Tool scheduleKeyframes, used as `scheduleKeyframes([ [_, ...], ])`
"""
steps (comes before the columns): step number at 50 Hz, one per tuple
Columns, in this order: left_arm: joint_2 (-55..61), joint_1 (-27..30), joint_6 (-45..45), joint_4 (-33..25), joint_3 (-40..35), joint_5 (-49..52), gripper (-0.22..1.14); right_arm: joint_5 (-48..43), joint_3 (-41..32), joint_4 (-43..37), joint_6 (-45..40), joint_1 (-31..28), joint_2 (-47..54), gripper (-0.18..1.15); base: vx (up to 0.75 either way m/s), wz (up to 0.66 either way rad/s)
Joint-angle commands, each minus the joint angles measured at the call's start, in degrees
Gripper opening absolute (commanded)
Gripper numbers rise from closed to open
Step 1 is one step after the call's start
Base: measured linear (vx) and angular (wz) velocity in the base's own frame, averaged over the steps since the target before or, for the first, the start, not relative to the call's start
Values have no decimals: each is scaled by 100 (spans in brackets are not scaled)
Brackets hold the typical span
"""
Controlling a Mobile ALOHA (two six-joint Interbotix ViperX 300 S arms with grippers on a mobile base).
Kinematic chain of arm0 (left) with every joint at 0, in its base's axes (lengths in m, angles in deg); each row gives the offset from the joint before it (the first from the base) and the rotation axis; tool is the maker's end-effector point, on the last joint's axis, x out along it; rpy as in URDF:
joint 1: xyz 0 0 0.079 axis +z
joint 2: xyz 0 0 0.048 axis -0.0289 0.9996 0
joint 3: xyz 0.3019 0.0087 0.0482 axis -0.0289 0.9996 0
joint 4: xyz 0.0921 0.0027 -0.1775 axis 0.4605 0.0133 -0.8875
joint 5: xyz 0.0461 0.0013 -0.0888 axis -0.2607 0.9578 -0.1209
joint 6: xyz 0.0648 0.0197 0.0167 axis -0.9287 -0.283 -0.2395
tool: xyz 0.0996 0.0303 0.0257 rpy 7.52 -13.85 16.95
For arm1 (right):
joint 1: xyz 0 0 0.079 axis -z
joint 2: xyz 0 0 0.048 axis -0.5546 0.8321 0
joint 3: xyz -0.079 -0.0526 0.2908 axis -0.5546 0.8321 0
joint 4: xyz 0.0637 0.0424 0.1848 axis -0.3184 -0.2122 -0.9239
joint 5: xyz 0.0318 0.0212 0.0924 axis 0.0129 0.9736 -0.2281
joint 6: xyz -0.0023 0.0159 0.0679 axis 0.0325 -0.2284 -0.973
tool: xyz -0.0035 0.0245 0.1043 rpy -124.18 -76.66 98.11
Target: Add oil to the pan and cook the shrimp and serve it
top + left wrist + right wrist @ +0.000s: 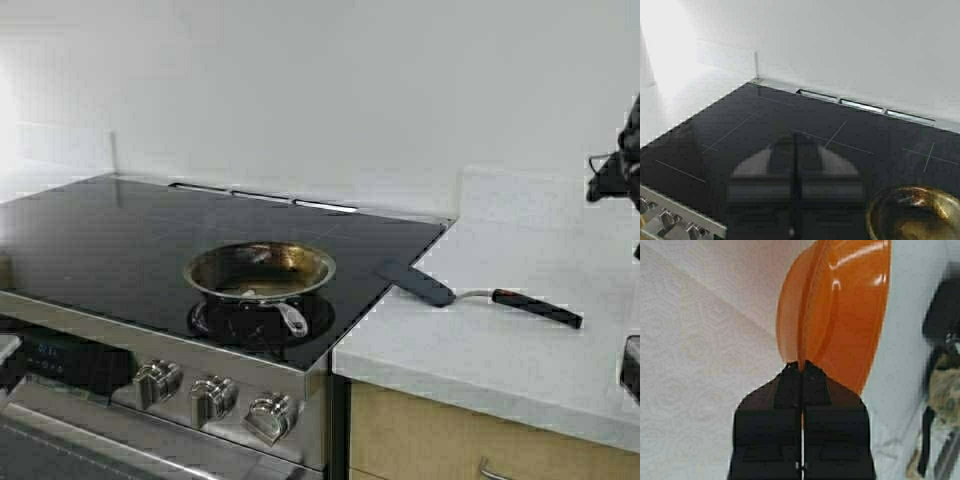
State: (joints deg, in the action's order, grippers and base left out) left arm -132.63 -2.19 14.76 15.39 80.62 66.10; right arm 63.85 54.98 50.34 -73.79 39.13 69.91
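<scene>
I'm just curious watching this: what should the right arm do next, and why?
Probably set the orange bowl down on the counter. The right gripper has its jaws shut on the bowl's rim, holding it tilted, while the spatula lies untouched beside the stove with the pan.

The pan [260, 270] stood on the black glass cooktop [120, 250], a small pale piece lying inside near its handle. A black spatula [470, 295] lay on the white counter [500, 350], its blade overhanging the cooktop edge.
</scene>
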Motion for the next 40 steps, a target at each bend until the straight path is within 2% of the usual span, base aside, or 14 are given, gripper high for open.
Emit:
scheduleKeyframes([
  [1,35,0,-35,9,-62,-18,3,44,-246,88,9,9,0,6,0,0],
  [13,26,0,-44,9,-62,-18,3,0,-369,70,18,9,18,6,0,0],
  [17,26,0,-35,9,-62,-18,3,-9,-387,9,-9,9,-9,11,0,0],
  [21,26,0,-35,0,-62,-18,3,-114,-448,-97,167,9,-62,30,0,0],
  [28,26,9,-35,9,-62,-18,3,-308,-536,-668,598,62,-97,86,0,0],
  [31,26,9,-26,9,-62,-26,3,-299,-562,-949,835,97,-105,104,0,0],
  [33,35,0,-26,0,-62,-18,3,-308,-580,-1160,1081,97,-123,107,0,0],
  [40,35,0,-26,9,-62,-18,3,-334,-747,-2030,1960,132,-185,104,0,0],
])
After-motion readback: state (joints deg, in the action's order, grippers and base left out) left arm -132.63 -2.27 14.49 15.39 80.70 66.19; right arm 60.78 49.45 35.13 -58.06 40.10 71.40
